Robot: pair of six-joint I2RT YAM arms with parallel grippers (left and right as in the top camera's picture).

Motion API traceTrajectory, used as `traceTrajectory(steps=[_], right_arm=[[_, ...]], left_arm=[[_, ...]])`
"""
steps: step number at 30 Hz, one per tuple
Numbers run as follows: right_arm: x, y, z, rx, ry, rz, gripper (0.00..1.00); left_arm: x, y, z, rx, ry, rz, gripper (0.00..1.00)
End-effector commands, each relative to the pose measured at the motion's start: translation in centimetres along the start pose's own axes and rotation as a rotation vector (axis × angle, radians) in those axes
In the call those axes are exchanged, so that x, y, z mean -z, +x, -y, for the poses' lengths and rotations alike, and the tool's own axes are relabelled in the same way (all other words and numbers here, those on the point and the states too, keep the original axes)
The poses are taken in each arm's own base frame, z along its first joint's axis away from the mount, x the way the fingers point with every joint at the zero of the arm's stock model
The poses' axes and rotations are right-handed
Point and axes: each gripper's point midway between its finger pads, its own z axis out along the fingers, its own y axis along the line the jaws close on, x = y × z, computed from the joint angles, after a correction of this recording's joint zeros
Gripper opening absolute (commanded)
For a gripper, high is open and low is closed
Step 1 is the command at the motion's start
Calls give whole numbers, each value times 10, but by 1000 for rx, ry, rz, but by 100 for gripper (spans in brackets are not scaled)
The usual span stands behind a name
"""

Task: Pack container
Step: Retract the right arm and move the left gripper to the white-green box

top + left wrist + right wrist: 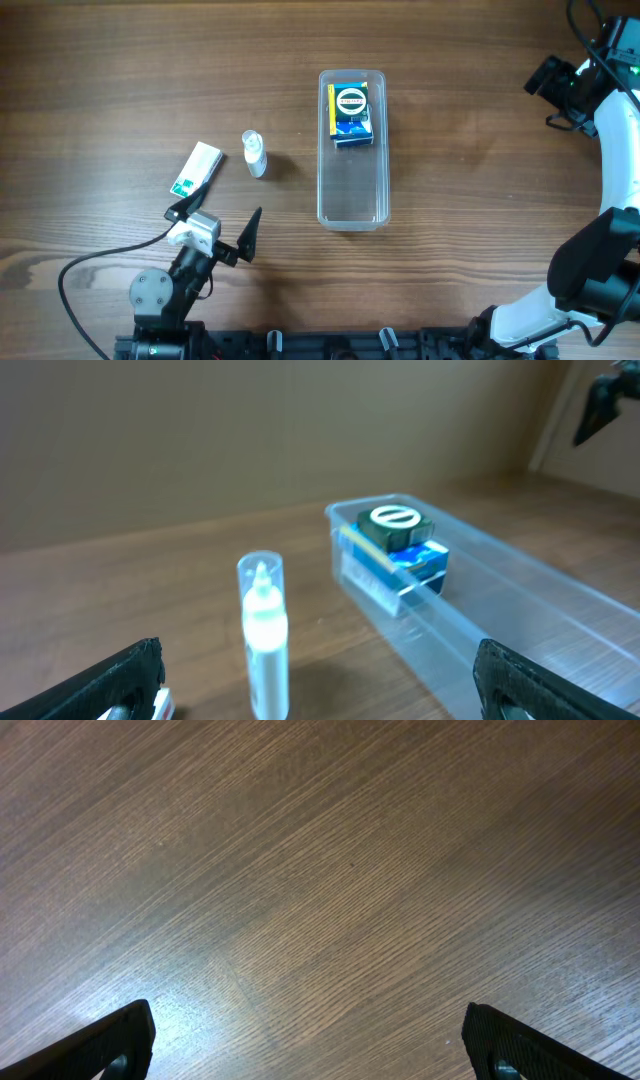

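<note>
Left fingers (110, 682), right fingers (100, 1045): spread wide, empty. Could topple upright bottle (262, 630) just ahead between left fingers if closing off-centre. Ahead-right of them: container (520, 595), box (395, 538) already inside.

No word or number can be read with certainty. The blue and yellow box (351, 112), lying in the end of the container (352, 190) nearest the far edge of the counter (480, 200), bears a round sign on its top: a white ring crossed by a dark band; any lettering on that band is too small to make out; the left wrist view shows the same ring, blurred. The white carton (195, 168) toward the left edge has a green printed patch at its near end, unreadable.
</note>
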Motion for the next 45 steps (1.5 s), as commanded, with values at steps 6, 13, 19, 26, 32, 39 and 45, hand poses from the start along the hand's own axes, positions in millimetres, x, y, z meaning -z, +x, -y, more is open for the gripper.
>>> traceTrajectory(steps=[6,13,19,26,32,39,45], right_arm=[[-2,2,-2,10,-12,-5,100],[-2,1,-2,10,-12,-5,100],[-2,1,-2,10,-12,-5,100],[-2,2,-2,10,-12,-5,100],[-2,2,-2,10,-12,-5,100],[-2,1,-2,10,-12,-5,100],[-2,1,-2,10,-12,-5,100]], left_arm=[[17,-75,49,64,284,214,100],[33,-129,41,88,164,36,100],[34,-158,13,231,-26,-347,100],[8,-101,-36,355,-256,-693,100],[4,-5,-84,354,-486,-1239,100],[-11,62,-108,322,-548,-1464,100],[-50,66,-126,287,-544,-1326,100]])
